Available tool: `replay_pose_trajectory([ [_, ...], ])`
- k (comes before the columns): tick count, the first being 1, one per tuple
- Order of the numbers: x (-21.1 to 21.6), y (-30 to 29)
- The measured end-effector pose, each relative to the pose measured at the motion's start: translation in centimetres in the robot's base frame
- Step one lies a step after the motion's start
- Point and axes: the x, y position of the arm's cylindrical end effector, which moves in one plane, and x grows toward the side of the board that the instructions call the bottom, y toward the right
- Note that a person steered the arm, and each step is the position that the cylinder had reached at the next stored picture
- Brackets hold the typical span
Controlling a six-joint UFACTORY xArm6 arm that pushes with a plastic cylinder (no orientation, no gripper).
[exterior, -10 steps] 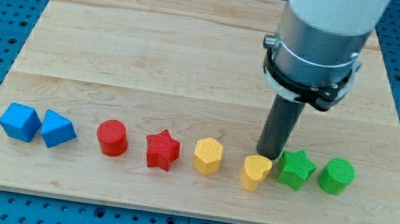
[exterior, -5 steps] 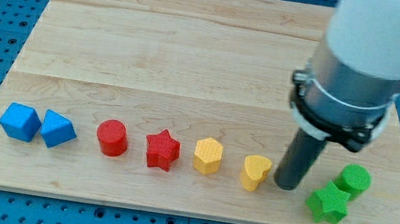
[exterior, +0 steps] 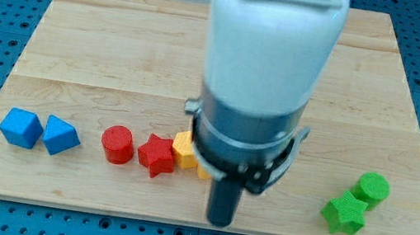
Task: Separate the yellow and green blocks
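Note:
My tip point(exterior: 219, 221) rests on the board near its bottom edge, just below and right of the yellow blocks. A yellow hexagon block point(exterior: 183, 148) shows left of the rod, pressed against the red star point(exterior: 156, 154). A second yellow block point(exterior: 203, 169) peeks out at the arm's edge, mostly hidden by it. The green star point(exterior: 344, 213) and the green cylinder point(exterior: 371, 189) touch each other at the view's lower right, well apart from the yellow blocks and from my tip.
A red cylinder point(exterior: 117, 144) stands left of the red star. Two blue blocks point(exterior: 21, 127) point(exterior: 60, 136) sit side by side at the lower left. The wooden board point(exterior: 122, 38) lies on a blue pegboard table.
My tip has moved left and down, from between the yellow heart and the green blocks to below the yellows. The yellow blocks slid left against the red star. The green blocks stayed.

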Motion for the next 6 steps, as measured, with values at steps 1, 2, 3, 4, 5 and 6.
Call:
replay_pose_trajectory([
  [1,0.1,-0.4],
  [2,0.1,-0.4],
  [3,0.1,-0.9],
  [4,0.1,-3.6],
  [5,0.1,-7.0],
  [6,0.1,-8.8],
])
